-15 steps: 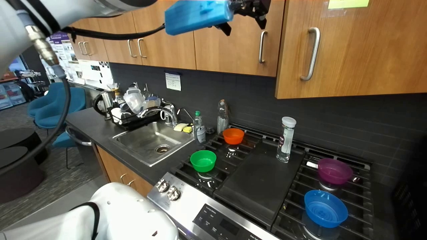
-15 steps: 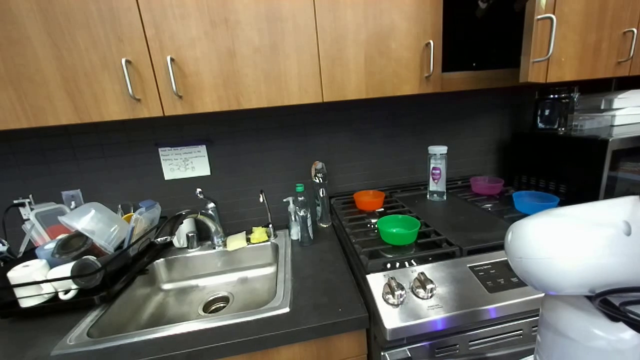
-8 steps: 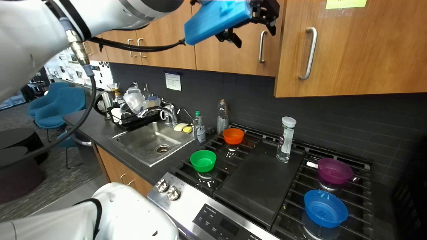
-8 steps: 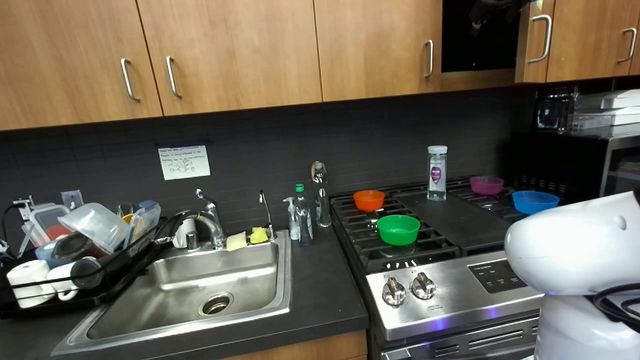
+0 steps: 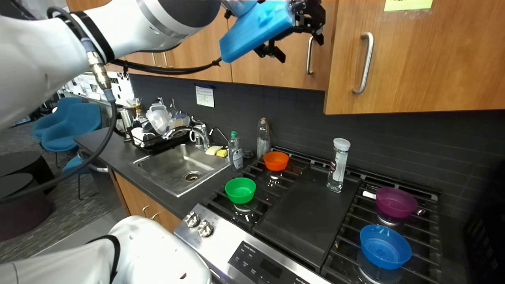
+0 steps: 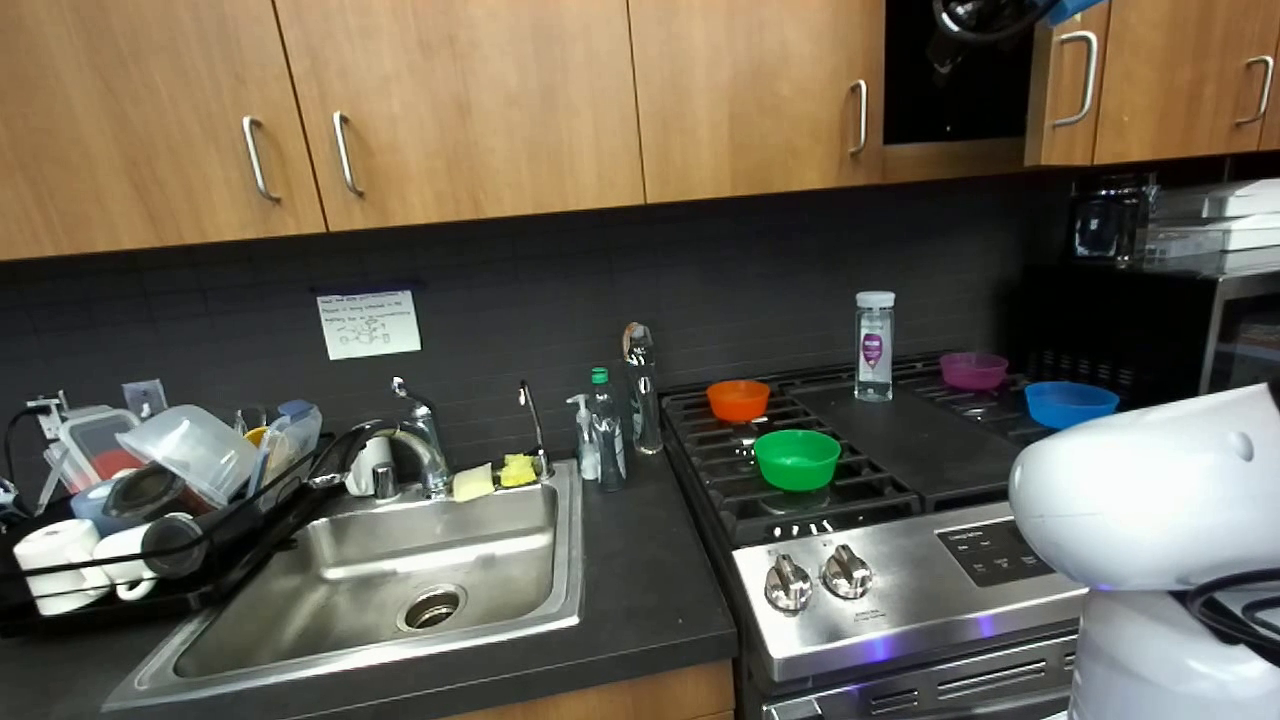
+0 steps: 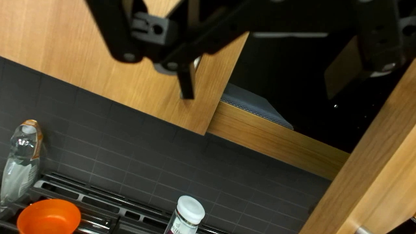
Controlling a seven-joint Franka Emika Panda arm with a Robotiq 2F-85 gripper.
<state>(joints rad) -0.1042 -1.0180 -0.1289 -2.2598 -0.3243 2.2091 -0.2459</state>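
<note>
Open cabinet door (image 5: 414, 67) is nearest me: above the stove (image 6: 900, 590), swung part way out, steel handle (image 5: 365, 63) and yellow-green note (image 5: 408, 4) on its face. Cabinet (image 6: 955, 158) behind it sits above the stove too, dark inside; wrist view gives me a grey textured piece (image 7: 252, 101) just inside its bottom lip. My gripper (image 7: 266, 76) is high over the stove, seen against the cabinet opening, jaws spread wide. Whether it touches the door, I can't tell from here.

On the stove: white-capped bottle (image 6: 874, 350), upright on the middle plate (image 6: 920, 440), toward the back. One stove end: orange bowl (image 6: 738, 401) at the back, green bowl (image 6: 797, 460) at the front. Opposite stove end: purple bowl (image 5: 395, 202) at the back, blue bowl (image 5: 384, 246) at the front, the two just beside each other. Counter (image 6: 650, 560) next to the stove's orange-and-green end: tall clear bottle (image 6: 643, 400) and green-capped bottle (image 6: 607, 435) close to the stove, sink (image 6: 572, 540) farther out, loaded dish rack (image 6: 235, 550) farthest. Black appliance (image 6: 1120, 300) stands past the stove's other end. My own arm (image 6: 1140, 490) blocks part of the stove's front in an exterior view.
</note>
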